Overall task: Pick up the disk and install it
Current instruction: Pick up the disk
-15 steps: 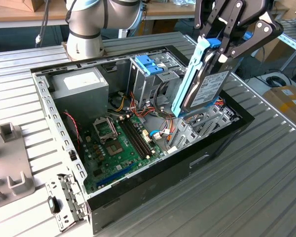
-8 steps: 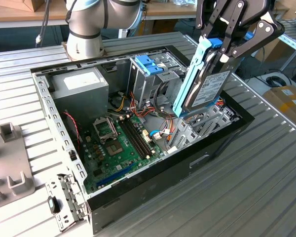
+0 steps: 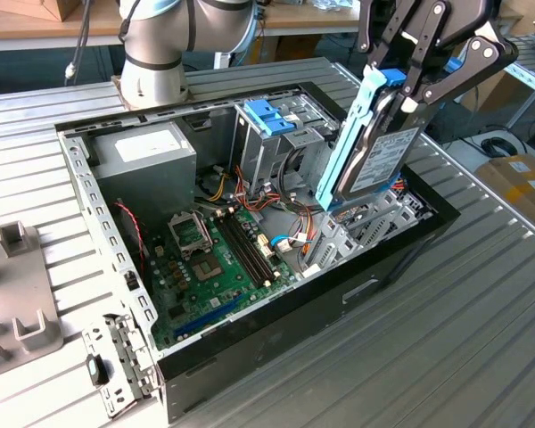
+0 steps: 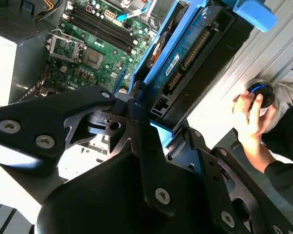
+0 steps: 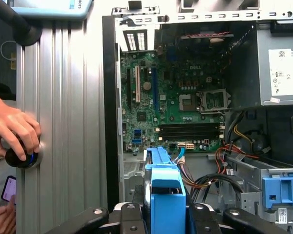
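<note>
The disk [image 3: 383,147] is a dark-grey hard drive with a long light-blue carrier rail [image 3: 348,134]. It hangs upright and slightly tilted at the exterior view's right. My gripper [image 3: 419,85] is shut on its upper end from above. The disk's lower end sits just over the metal drive bay [image 3: 374,223] at the end of the open computer case [image 3: 401,259]; whether it touches the bay is unclear. In the second wrist view the disk [image 4: 185,63] runs out from between my black fingers [image 4: 136,122]. In the first wrist view its blue end [image 5: 166,190] sits between them.
Inside the case lie the green motherboard [image 3: 214,259], loose cables, a grey power supply [image 3: 147,156] and a deeper-blue latch on a silver cage [image 3: 272,116]. The arm's base [image 3: 156,53] stands behind the case. A person's hand [image 5: 19,141] rests on a round knob on the ribbed table.
</note>
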Robot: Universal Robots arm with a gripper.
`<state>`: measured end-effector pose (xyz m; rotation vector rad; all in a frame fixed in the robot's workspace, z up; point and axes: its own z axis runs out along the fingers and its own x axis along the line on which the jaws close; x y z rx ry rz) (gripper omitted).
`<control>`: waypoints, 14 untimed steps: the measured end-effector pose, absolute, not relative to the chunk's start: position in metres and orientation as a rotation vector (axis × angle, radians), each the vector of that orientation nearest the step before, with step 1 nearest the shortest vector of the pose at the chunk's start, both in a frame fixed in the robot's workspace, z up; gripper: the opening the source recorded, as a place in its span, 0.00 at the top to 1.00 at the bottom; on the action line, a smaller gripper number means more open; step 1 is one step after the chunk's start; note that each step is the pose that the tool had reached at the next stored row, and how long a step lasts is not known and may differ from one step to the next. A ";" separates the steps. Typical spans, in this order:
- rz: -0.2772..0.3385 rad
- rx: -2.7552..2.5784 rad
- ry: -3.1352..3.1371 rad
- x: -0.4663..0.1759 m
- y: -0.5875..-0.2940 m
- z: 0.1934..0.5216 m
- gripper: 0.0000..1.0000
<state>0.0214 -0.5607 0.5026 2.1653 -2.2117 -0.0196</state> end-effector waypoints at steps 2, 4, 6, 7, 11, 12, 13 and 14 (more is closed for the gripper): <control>-0.019 2.165 -2.211 0.023 -0.561 0.502 0.63; -0.018 2.165 -2.211 0.024 -0.561 0.502 0.63; -0.018 2.164 -2.211 0.025 -0.561 0.502 0.63; -0.017 2.164 -2.211 0.026 -0.561 0.502 0.63; -0.016 2.164 -2.210 0.027 -0.561 0.502 0.63; -0.016 2.164 -2.210 0.028 -0.561 0.502 0.63; -0.016 2.164 -2.210 0.028 -0.561 0.502 0.63; -0.016 2.164 -2.210 0.029 -0.561 0.502 0.63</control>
